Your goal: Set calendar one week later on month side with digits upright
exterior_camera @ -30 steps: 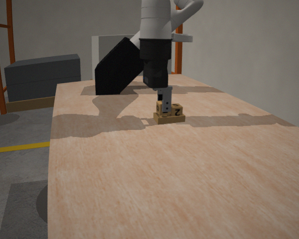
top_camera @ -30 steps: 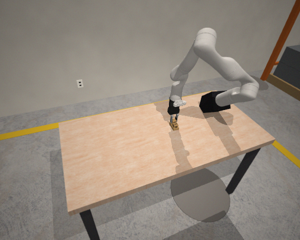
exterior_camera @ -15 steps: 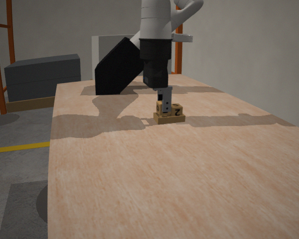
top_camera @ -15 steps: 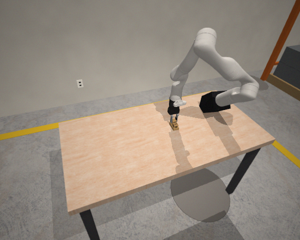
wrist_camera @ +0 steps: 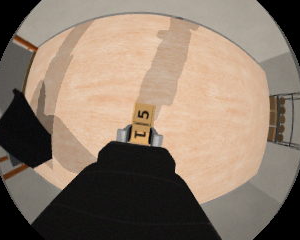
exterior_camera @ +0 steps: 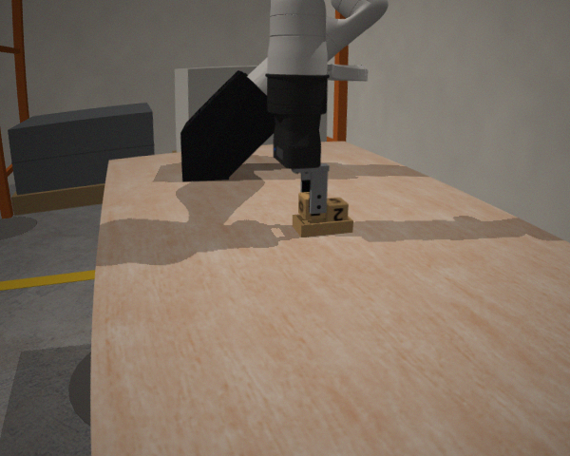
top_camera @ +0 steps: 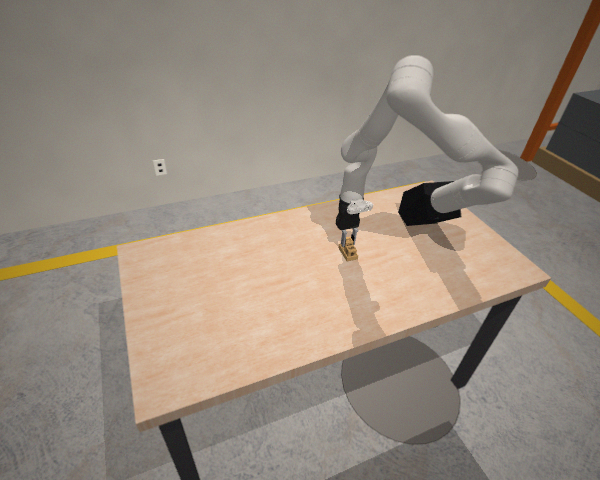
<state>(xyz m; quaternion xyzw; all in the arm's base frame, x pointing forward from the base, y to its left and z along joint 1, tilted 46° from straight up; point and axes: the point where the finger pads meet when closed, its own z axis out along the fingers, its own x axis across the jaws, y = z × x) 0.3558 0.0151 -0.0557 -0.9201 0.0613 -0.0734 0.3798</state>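
A small wooden calendar tray [exterior_camera: 323,226] lies flat on the table under the arm. Two digit cubes stand in it side by side. In the exterior view the right cube [exterior_camera: 337,210] shows a 2 on its near face. My gripper [exterior_camera: 314,208] points straight down and is shut on the left cube [exterior_camera: 306,203], whose top sits slightly higher than the right cube's. I cannot tell whether it rests on the tray floor. In the wrist view the held cube [wrist_camera: 141,135] shows a 1 on top and the other cube [wrist_camera: 144,115] a 5. The month's name is not readable.
The arm's black base [top_camera: 424,204] stands at the table's far right edge, behind the tray. A grey cabinet [exterior_camera: 79,144] and an orange frame [exterior_camera: 0,107] stand on the floor beyond the table.
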